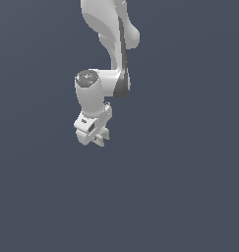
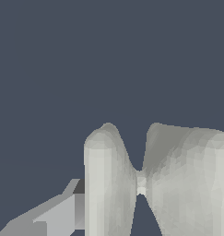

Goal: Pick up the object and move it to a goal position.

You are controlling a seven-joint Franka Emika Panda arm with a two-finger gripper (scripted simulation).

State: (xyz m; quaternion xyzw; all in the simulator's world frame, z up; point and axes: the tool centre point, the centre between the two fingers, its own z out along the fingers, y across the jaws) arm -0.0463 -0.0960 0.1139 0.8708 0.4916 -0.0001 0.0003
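The large pale object fills the wrist view, jaws nearly closed on the object point(image 2: 141, 183); goal move apparently remains.

Plain dark slate-blue backdrop point(image 1: 190, 172) filling both views, uniformly flat.

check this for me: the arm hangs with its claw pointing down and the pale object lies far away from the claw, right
Not quite. The claw does point down, but the object is not far away: the wrist view shows it right at the claw, against the grey finger.
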